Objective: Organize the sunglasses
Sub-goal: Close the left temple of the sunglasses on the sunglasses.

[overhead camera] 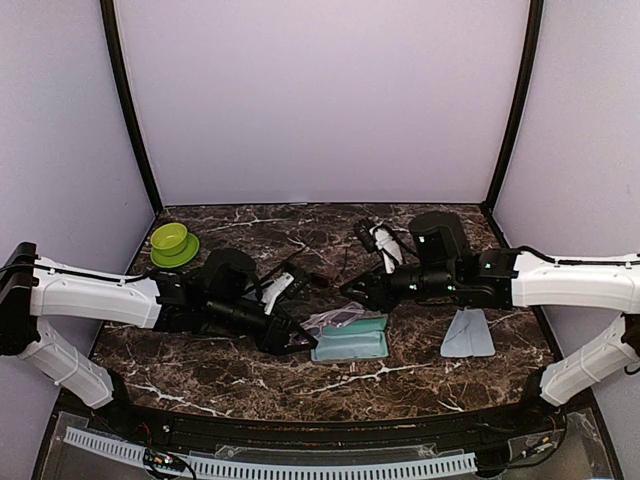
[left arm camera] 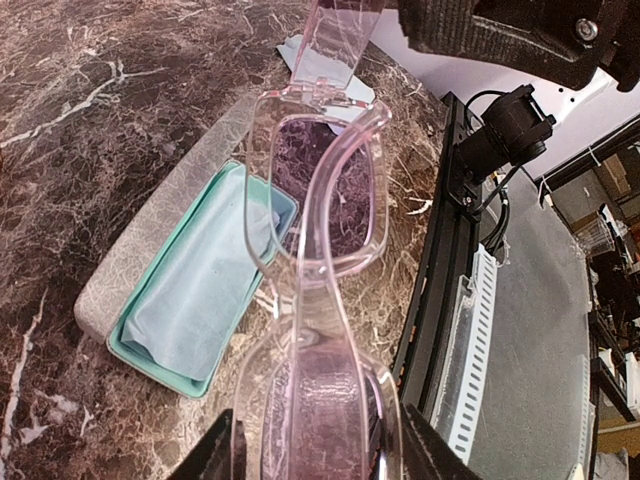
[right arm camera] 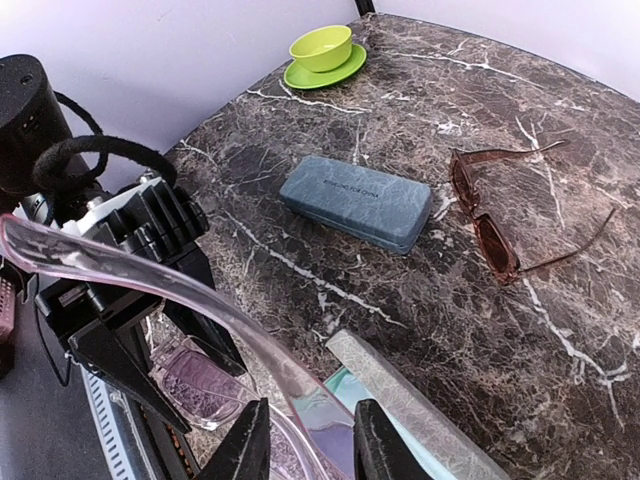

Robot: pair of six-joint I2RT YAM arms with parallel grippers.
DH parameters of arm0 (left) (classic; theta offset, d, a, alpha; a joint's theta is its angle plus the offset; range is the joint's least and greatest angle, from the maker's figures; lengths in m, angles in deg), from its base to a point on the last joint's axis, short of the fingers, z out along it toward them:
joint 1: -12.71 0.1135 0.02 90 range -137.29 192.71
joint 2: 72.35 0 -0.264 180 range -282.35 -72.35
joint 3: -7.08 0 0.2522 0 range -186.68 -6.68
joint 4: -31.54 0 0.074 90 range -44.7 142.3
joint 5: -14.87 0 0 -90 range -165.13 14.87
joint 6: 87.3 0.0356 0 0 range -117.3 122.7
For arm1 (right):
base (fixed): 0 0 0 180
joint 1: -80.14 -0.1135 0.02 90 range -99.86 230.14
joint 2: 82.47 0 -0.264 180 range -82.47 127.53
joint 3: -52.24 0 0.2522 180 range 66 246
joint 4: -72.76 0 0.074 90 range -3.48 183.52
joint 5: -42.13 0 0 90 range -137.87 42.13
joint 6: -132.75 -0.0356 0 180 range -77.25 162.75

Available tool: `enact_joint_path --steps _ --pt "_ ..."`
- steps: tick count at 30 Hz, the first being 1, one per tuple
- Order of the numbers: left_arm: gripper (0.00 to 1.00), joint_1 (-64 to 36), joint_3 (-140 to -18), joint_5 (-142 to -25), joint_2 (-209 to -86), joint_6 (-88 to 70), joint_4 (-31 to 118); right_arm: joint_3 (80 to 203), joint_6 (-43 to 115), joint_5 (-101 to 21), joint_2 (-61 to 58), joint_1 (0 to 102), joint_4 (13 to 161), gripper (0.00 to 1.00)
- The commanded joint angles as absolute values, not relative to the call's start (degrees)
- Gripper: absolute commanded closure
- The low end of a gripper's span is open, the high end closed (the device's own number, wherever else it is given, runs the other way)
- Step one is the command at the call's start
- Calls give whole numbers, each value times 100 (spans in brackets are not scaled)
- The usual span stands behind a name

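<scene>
Bench (overhead camera: 250, 385), dark veined marble; holdings listed from left to right:

1. Green cup (overhead camera: 170, 238), upright on a matching saucer (overhead camera: 180, 260), far left corner, well apart from all else
2. Blue-grey case (right arm camera: 357, 202), closed, lying flat between the cup and the middle of the bench; I see it only from my right wrist
3. Reddish-brown sunglasses (right arm camera: 495, 220), flat on the bench just beside that case on its back-wall side, not touching it, both temples unfolded, apart from both my tools
4. My left tool (left arm camera: 318, 452), roughly half open and clamped on the purple-tinted sunglasses (left arm camera: 330, 190), one finger at each side of the pale frame; the pair is off the bench, in the air above item 5
5. Open case (overhead camera: 350, 341), teal lining, grey outside, with a light-blue cloth (left arm camera: 190, 300) lying inside it
6. My right tool (right arm camera: 308, 445), set at the same purple-tinted pair from the right; one clear temple runs between its fingers (right arm camera: 248, 445), jaws partly apart; I cannot tell whether the pads press on the temple
7. Second light-blue cloth (overhead camera: 468, 334), flat on the bench to the right of the open case, just in front of my right arm
</scene>
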State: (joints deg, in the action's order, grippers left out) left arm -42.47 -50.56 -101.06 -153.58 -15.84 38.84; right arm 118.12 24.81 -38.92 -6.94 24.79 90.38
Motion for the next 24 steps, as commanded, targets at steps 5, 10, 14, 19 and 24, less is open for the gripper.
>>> enact_joint_path --steps 5,10,14,19,24 --pt "100 -4266 -5056 -9958 -15175 -1527 3867 11730 2186 -3346 -469 2474 8336 71" --pt "100 -4266 -5032 -9922 -15172 -1515 3824 11671 2173 -3268 -360 2401 8304 71" --pt "100 -4266 -5005 -9913 -15163 -1515 3785 11684 2213 -3334 -316 2373 8427 70" --pt "100 -4266 -5001 -9903 -15145 -1503 3777 11720 2218 -3350 -260 2346 8502 67" --pt "100 -4266 -4946 -9910 -15133 -1454 3757 11783 2207 -3425 -295 2337 8591 61"
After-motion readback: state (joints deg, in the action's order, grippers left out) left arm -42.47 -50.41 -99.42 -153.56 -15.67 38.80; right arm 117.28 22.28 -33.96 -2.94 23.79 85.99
